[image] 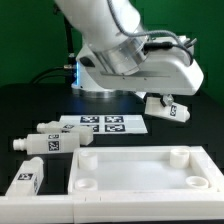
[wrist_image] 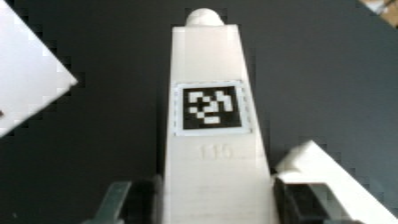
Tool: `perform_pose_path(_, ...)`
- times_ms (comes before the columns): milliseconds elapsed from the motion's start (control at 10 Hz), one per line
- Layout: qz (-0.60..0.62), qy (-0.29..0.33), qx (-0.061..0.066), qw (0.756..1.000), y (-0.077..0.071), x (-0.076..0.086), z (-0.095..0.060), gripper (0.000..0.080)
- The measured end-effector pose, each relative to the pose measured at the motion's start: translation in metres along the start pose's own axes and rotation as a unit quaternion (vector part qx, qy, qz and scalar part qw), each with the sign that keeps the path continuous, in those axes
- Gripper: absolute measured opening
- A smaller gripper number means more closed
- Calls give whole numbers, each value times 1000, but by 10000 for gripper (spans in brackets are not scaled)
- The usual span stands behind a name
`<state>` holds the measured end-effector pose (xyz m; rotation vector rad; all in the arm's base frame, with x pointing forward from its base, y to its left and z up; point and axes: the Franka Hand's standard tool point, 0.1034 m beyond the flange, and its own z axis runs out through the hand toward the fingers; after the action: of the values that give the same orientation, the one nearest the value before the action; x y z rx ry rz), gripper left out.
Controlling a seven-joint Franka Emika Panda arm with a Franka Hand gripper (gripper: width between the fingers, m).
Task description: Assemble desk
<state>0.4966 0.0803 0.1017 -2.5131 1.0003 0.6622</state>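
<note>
Three legs (image: 42, 144) lie on the black tabletop (image: 30, 105) at the exterior view's left, just beside the desk tray (image: 130, 153), marker board (image: 100, 123) behind them. 4th leg (image: 170, 108) hangs tilted under the arm (image: 120, 50), exterior view's right. Wrist view: I see the fingers (wrist_image: 118, 203) clamped on that leg's sides, tag facing cam

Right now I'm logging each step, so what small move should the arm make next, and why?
Probably carry the leg toward the tabletop's far corner socket on the exterior view's right. The gripper is shut on the leg, which hangs tilted just beyond that corner, and the sockets in view look empty.
</note>
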Motion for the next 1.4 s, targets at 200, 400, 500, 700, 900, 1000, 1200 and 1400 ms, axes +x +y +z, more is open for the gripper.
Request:
perform_pose_path(200,-50,47,-11,998,-5,2,-24,284)
perform_pose_path(400,-147,116,-31,982,-30,5,-59,284)
perform_pose_path(500,-135,167,-15,977,-40,3,-55,284)
perform_pose_path(700,-137,226,-1,965,-40,2,-51,284)
perform_pose_path(900,-187,284,-31,940,-56,2,-54,284)
perform_pose_path(1000,-241,318,-55,915,-72,3,-68,284)
perform_pose_path(1200,-266,378,-21,887,-89,-4,-67,284)
perform_pose_path(1400,-274,387,-15,880,-86,-7,-58,284)
